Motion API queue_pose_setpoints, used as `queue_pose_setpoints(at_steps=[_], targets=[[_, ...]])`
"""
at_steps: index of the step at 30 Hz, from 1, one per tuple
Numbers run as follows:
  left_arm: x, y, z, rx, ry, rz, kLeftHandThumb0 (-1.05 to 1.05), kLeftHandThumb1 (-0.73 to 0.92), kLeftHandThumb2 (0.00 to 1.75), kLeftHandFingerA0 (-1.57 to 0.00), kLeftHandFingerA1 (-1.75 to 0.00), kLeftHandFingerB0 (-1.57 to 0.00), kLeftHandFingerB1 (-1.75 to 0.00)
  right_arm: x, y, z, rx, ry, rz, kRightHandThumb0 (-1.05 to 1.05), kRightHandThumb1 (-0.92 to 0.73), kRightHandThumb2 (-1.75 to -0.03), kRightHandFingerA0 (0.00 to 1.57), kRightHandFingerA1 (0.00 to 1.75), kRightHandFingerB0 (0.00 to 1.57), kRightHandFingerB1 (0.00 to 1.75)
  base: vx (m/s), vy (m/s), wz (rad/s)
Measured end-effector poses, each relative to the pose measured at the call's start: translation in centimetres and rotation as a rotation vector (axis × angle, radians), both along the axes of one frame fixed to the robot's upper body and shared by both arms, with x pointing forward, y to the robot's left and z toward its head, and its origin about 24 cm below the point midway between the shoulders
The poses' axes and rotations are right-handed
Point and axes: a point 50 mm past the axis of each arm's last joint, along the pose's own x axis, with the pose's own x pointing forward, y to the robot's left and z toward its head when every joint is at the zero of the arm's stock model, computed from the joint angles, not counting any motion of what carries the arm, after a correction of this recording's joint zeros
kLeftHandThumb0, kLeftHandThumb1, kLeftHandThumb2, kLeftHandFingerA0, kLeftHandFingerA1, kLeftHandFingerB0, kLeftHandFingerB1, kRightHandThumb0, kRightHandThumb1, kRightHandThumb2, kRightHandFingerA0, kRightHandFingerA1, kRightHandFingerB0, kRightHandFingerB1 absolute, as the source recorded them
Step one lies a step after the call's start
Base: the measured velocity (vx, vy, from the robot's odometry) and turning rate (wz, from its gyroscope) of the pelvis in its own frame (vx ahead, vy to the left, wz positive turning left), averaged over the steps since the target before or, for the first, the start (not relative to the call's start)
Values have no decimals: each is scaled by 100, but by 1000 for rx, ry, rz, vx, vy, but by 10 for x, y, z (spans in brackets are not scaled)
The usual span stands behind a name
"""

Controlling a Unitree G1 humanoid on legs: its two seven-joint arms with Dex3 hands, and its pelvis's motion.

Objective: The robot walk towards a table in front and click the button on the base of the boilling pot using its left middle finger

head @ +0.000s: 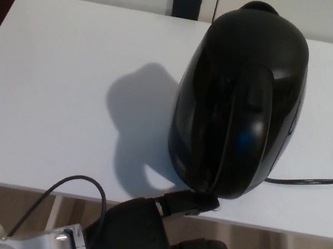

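empty left hand (pixel 136 242) at table (pixel 46 110) near edge, fingers (pixel 188 204) spread, upper fingertip under boiling pot (pixel 239 105)

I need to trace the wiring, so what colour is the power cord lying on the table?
Black power cord, seen in the head view on the white table.

Left hand (pixel 140 239) entering from the near left on a silver wrist (pixel 45 244) with a black cable looped over it, two thick fingers (pixel 188 204) extended rightward and spread apart, the farther one higher, the nearer one lower; right hand out of view.
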Motion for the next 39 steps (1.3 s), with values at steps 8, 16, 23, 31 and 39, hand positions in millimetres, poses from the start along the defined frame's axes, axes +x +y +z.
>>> queue_pose_setpoints(at_steps=[8, 16, 23, 31, 39], targets=[[-2, -8, -6, 24, 16, -11, -29, 47, 96, 0, -47, 0, -49, 0, 0, 0, 5, 0, 7, -19, -64, -58, 64, 61, 48, 46, 0, 0, 0], [-3, -17, -7, 32, 22, -23, -28, 48, 97, 0, -47, 0, -49, 1, 1, 1, 20, -9, 25, -20, -64, -59, 65, 63, 42, 43, 0, 0, 0], [-4, -18, -8, 38, 26, -19, -29, 42, 93, 0, -47, 0, -49, 2, 1, 2, 22, -20, 42, -21, -62, -58, 67, 65, 53, 50, 0, 0, 0], [-5, -17, -11, 43, 34, -12, -28, 46, 95, 0, -48, 0, -49, 5, 2, 3, 24, -31, 54, -21, -63, -58, 65, 64, 49, 48, 0, 0, 0], [-6, -16, -12, 43, 39, -10, -42, 57, 57, -14, -27, -2, -25, 5, 3, 3, 23, -32, 62, -20, -64, -58, 67, 64, 49, 47, 0, 0, 0]])
